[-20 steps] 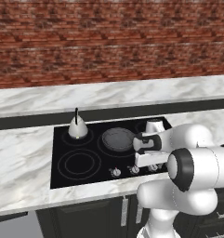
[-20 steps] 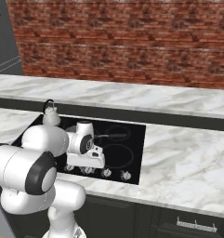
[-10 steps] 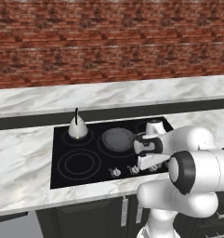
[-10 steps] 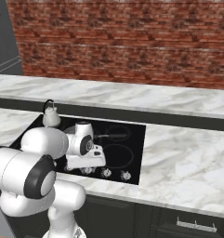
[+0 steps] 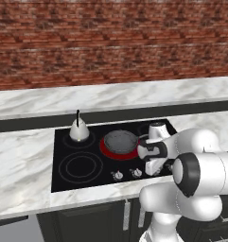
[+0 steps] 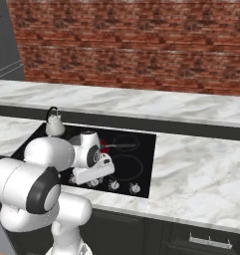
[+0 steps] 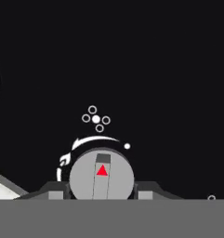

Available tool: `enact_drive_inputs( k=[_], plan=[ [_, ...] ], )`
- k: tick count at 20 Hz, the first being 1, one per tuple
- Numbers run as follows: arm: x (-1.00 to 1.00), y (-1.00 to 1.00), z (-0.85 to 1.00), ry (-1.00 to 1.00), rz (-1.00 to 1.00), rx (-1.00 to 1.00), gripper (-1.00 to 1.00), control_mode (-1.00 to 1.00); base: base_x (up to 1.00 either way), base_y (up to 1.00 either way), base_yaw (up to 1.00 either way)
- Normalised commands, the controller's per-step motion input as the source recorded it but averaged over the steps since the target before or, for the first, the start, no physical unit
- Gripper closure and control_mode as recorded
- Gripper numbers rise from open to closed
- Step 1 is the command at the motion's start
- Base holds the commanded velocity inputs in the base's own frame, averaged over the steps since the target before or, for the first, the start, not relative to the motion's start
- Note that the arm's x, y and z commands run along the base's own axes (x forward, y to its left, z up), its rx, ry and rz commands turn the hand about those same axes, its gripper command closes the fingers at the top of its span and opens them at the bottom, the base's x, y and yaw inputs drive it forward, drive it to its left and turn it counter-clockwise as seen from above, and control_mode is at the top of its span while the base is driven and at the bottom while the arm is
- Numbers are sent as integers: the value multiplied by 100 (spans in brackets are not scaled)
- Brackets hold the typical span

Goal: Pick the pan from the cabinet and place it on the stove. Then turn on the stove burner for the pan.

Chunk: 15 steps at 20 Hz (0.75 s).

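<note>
On the left of the black glass stove [image 5: 87, 182] stands a small silvery kettle [image 5: 79, 131], pear-shaped with a thin upright handle. Right of it the round dark grey pan [image 5: 120, 141] sits on the centre stove burner [image 5: 106, 150], which glows red around its rim; the pan's thin handle points right. Marble tabletop [image 5: 21, 160] surrounds the cooktop, brick wall [image 5: 110, 42] behind. The white arm bends low over the front edge, its gripper [image 7: 101, 191] clamped on a round silver knob [image 7: 101, 174] with a red triangle.
</note>
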Motion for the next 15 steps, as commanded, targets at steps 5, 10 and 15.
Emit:
enact_drive_inputs(
  k=[5,10,15],
  plan=[
    [-8,14,-50,0,42,0,100,-100,0,0,0],
    [-3,18,-44,0,34,0,100,-100,0,0,0],
    [-8,14,-17,0,26,0,-100,-100,0,0,0]
  ],
)
